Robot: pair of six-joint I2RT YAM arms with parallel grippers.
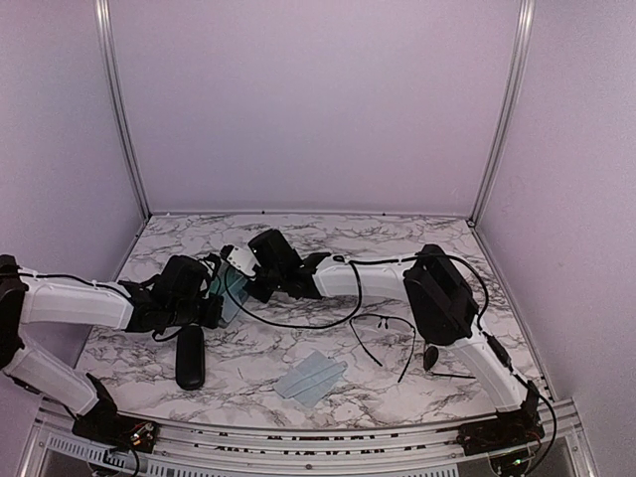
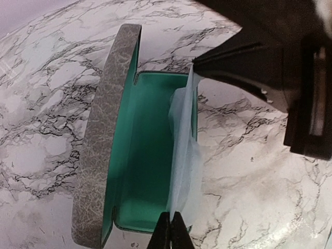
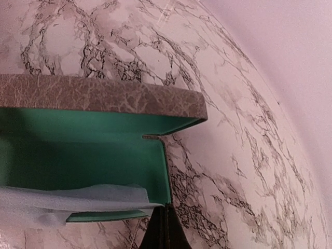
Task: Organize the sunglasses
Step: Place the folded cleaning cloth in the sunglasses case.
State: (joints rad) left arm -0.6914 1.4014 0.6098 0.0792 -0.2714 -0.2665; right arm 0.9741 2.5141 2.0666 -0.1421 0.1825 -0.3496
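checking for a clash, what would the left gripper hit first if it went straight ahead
Probably the open case, under the pale blue cloth held stretched by both grippers; beyond it sits the right gripper. Depth is unclear.

- One pair of sunglasses [image 1: 383, 333] right of centre on the marble table [image 1: 328, 234].
- Second pair [image 1: 437, 360] partly beneath the right arm [image 1: 437, 293].
- Glossy black case [image 1: 190, 358] front left, pale cloth [image 1: 311, 376] front centre.

The left arm [image 1: 75, 301] and right arm [image 1: 363, 278] wear white shells between black joints. Thin black cables [image 1: 298, 324] trail alongside.
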